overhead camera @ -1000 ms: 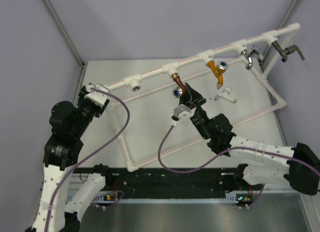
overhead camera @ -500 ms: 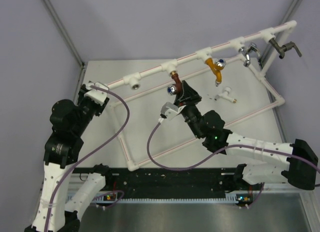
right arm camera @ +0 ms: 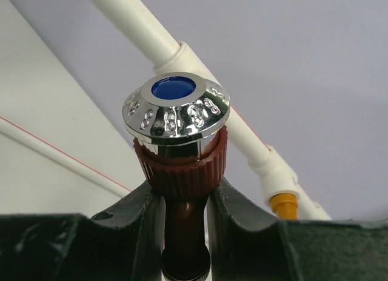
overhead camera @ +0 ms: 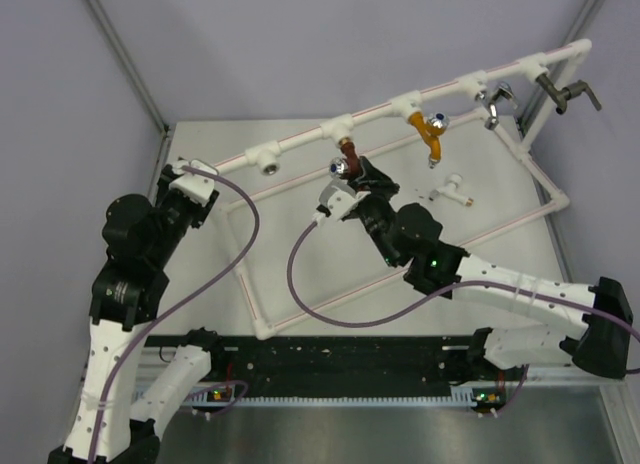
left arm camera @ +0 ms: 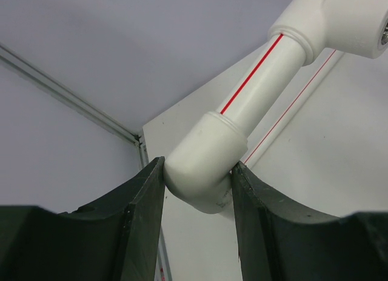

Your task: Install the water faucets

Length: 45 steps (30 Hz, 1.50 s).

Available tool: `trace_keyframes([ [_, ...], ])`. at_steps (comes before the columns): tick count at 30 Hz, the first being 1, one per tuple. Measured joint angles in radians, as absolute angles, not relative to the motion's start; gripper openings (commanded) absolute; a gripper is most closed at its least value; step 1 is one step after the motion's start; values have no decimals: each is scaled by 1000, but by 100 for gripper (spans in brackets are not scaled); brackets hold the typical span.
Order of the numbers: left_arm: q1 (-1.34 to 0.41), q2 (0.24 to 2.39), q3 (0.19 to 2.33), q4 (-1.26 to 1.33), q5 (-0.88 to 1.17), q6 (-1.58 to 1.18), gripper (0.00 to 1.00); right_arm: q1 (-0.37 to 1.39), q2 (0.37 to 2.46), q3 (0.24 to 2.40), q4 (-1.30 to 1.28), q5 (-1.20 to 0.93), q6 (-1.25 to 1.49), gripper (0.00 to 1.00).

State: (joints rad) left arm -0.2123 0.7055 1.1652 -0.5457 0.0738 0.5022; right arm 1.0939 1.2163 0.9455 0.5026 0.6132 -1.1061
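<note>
The reddish-brown faucet [overhead camera: 347,156] hangs from a tee [overhead camera: 340,132] about halfway along the upper rail of the white pipe frame [overhead camera: 300,142], above the far edge of the worktop [overhead camera: 505,189]. Its threaded end meets the tee, and its chrome knob [right arm camera: 176,111] with the blue cap points toward the left. The right claw [right arm camera: 185,193] pinches the faucet's body just under the knob, one finger pressed against each side. At the far-left corner of the worktop, the left claw [overhead camera: 188,184] is clamped on the frame's corner elbow [left arm camera: 203,172], apparently to steady the frame.

This looks like the screwing-in step for this faucet. How deep the thread sits cannot be told from here. The next move probably calls for turning the faucet about the socket's axis and regripping as the wrist runs out of travel, with the left claw bracing the frame against the twist.

Toward the far-right corner, a yellow faucet [overhead camera: 430,134], a silver one and a dark one are already mounted. To the left, an empty tee socket [overhead camera: 268,164] waits. A white faucet [overhead camera: 452,191] lies loose on the worktop toward the right edge, probably next.
</note>
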Motion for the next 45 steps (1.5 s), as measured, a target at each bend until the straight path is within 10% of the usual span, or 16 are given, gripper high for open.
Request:
trace_keyframes([
  [39,-247,629,1165,-549,290,389,13,1014,1234,940,533,674,691,0],
  [45,-249,627,1161,-545,285,366,62,1013,1234,941,516,694,900,0],
])
